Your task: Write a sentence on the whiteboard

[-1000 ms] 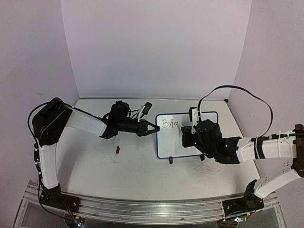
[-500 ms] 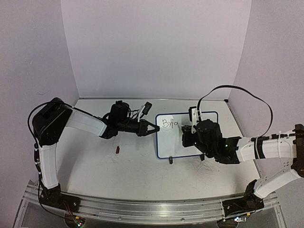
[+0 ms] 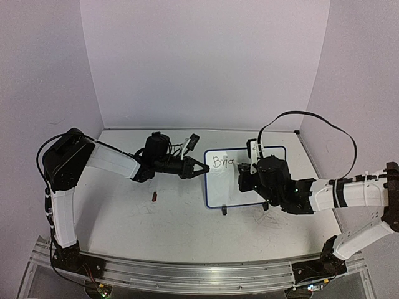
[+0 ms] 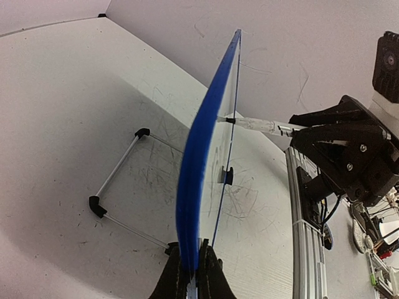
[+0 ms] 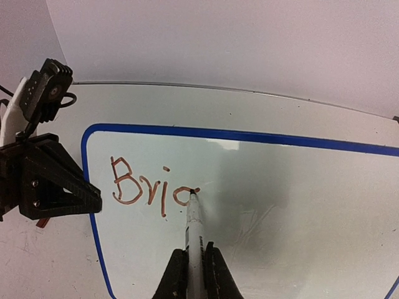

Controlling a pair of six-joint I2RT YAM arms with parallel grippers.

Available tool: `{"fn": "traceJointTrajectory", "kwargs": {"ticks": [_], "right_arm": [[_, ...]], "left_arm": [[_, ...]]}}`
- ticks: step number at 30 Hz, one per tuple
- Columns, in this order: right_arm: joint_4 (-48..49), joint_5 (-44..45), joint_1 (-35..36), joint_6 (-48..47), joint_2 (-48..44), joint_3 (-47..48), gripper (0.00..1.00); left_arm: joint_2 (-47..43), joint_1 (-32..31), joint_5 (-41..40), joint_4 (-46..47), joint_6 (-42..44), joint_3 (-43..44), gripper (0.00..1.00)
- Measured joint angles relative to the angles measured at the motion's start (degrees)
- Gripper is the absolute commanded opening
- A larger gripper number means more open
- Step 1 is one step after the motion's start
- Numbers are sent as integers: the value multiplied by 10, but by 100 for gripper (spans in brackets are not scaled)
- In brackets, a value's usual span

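Looking down from above, I find the whiteboard [image 3: 218,187] on the right half of the counter [image 3: 124,218], nearer the far edge than the near one and short of the right edge. The start of the sentence [image 3: 222,162] is in its upper left corner. The left gripper [image 3: 204,168] reaches across from the left-edge side and meets the board's left frame. The right gripper [image 3: 244,176] hangs over the board's middle, its forearm stretched low from the near right corner. From the left wrist the board shows edge-on, a thin blue-framed sheet propped on a wire stand [image 4: 118,193]. The jaws are clenched on the frame's rim, and the tip of the marker [image 4: 259,125] touches the writing face. I would judge the board light, stiff and slick, easy to tip or skid under pen pressure, so the frame edge looks the sensible place to pinch it, bracing against the pen's push. From the right wrist the jaws grasp the marker's barrel, which points toward the far edge. Its tip rests on the last of four reddish-brown letters reading roughly "Bria". The left fingers [image 5: 68,193] show as a black wedge touching the board's left frame.
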Motion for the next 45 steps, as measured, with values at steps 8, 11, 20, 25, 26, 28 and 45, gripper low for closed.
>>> {"fn": "traceJointTrajectory", "kwargs": {"ticks": [8, 11, 20, 25, 26, 28, 45], "right_arm": [[-8, -1, 0, 1, -1, 0, 0], [-16, -4, 0, 4, -5, 0, 0], [-31, -17, 4, 17, -6, -6, 0], [-38, -27, 10, 27, -7, -17, 0], [-41, -28, 13, 29, -7, -19, 0], [-47, -30, 17, 33, -7, -21, 0], [-22, -37, 27, 37, 6, 0, 0]], "left_arm": [[0, 0, 0, 0, 0, 0, 0], [0, 0, 0, 0, 0, 0, 0], [0, 0, 0, 0, 0, 0, 0], [0, 0, 0, 0, 0, 0, 0], [0, 0, 0, 0, 0, 0, 0], [0, 0, 0, 0, 0, 0, 0], [0, 0, 0, 0, 1, 0, 0]]}}
